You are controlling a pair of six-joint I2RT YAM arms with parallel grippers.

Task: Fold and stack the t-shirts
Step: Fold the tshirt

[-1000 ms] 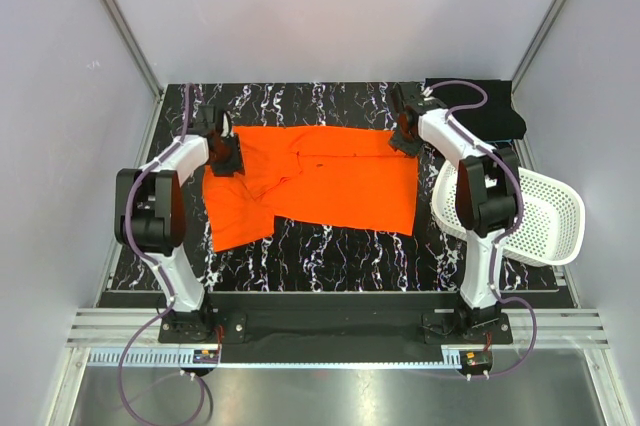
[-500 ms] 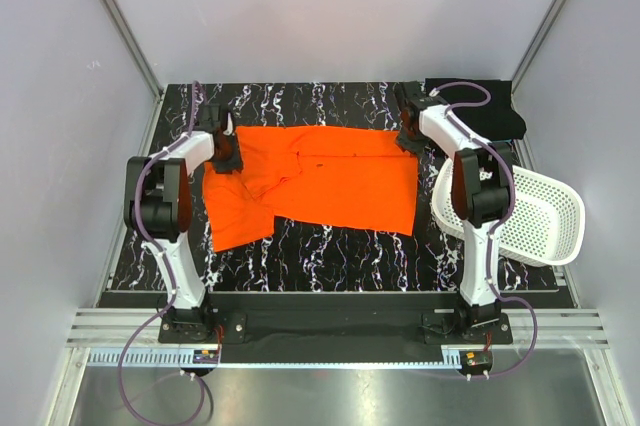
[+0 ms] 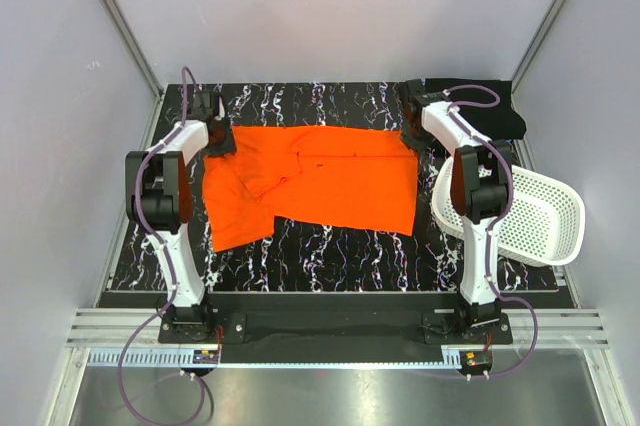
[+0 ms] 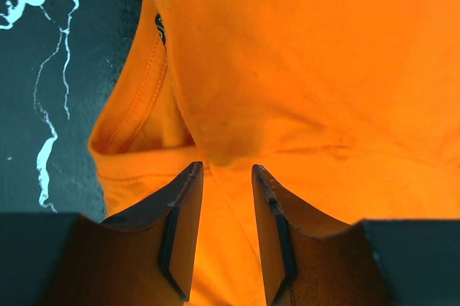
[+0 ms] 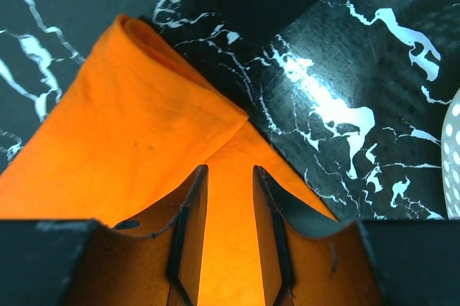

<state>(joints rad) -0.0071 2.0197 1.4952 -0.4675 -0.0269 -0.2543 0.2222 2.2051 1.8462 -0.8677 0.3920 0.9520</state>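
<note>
— So, where is the orange t-shirt [image 3: 330,181]?

— Spread flat across the middle of the table [image 3: 330,251]. Its long far edge runs left to right. The left part is doubled over itself, and one flap reaches nearer to the arms than the rest.

— And the other one?

— The black t-shirt [image 3: 495,116] lies in the far right corner, a dark block apart from the orange one, with the right arm crossing in front of it.

— What are the pincers doing?

— The left gripper [image 4: 226,169] is at the shirt's far left corner. Its fingers stand part open with orange cloth lying beneath them, so it is not clenched on the fabric; a stitched hem shows just to the left. The right gripper [image 5: 229,171] is at the far right corner, likewise part open over orange cloth, with a folded edge rising just beyond its fingertips.

— Anything else on the table?

— A white perforated basket [image 3: 562,218] sits at the right edge, beside the right arm and overhanging the black marbled tabletop. It does not touch the orange shirt.
</note>
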